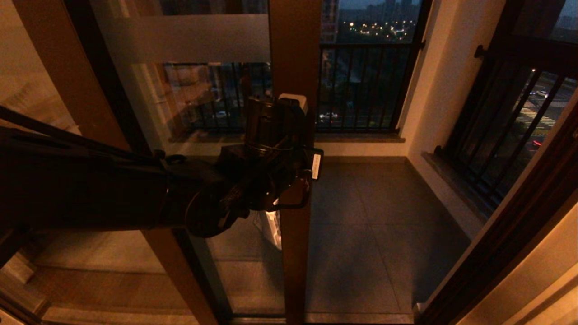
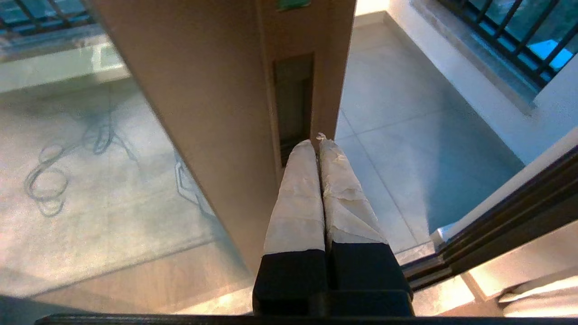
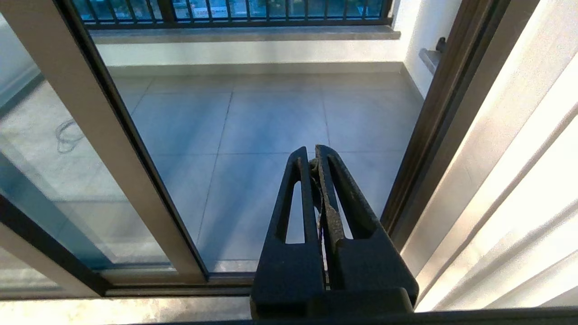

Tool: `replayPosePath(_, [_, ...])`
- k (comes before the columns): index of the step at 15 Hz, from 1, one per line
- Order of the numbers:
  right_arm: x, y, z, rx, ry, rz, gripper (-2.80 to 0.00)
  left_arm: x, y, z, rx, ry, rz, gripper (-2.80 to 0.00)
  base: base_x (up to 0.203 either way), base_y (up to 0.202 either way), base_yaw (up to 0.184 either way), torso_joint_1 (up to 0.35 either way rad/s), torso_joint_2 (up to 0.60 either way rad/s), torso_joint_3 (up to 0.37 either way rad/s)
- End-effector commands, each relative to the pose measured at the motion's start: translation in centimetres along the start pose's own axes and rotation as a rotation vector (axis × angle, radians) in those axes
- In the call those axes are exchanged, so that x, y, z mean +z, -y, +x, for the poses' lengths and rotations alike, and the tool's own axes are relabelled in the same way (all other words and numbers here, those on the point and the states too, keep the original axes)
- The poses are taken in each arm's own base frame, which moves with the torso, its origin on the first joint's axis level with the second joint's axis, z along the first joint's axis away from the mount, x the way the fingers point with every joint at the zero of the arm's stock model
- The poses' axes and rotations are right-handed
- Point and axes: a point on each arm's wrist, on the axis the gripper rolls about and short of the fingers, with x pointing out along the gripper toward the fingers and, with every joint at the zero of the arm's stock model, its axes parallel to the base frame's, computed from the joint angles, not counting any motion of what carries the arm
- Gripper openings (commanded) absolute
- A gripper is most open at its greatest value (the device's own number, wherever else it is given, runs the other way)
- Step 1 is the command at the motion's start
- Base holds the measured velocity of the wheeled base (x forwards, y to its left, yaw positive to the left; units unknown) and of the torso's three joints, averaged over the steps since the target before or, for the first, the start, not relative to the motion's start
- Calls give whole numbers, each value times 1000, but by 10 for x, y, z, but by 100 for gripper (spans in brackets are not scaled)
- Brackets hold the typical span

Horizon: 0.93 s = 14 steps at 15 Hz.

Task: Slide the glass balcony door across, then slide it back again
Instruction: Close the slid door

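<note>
The door point(image 1: 295, 81) stands partway across the opening, its brown stile straight ahead of me and the balcony floor point(image 1: 375, 225) open to its right. My left gripper point(image 2: 319, 143) has its fingers pressed together, tips at the recessed handle point(image 2: 293, 104), probably so I can push sideways rather than pinch. My right gripper point(image 3: 312, 158), also pressed together, hangs idle facing the gap.

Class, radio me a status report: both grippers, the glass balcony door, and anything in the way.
Left gripper shut, tips at the dark recessed handle of the brown-framed glass balcony door. Right gripper shut, held back facing the doorway. Door partly open; nothing seen blocking it.
</note>
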Motion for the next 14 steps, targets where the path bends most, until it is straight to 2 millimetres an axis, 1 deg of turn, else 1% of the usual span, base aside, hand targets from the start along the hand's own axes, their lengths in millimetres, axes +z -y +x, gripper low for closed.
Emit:
replayPosePath(1, [-1, 0, 0, 0, -3, 0, -280, 4, -4, -6, 6, 9, -5, -280, 0, 0, 0, 0, 0, 0])
replayPosePath(5, [-1, 0, 0, 0, -3, 0, -280, 2, -15, -2, 32, -2, -4, -280, 0, 0, 0, 0, 0, 0])
replayPosePath(14, [-1, 0, 0, 0, -3, 0, -280, 2, -12, -1, -4, -9, 0, -280, 0, 0, 0, 0, 0, 0])
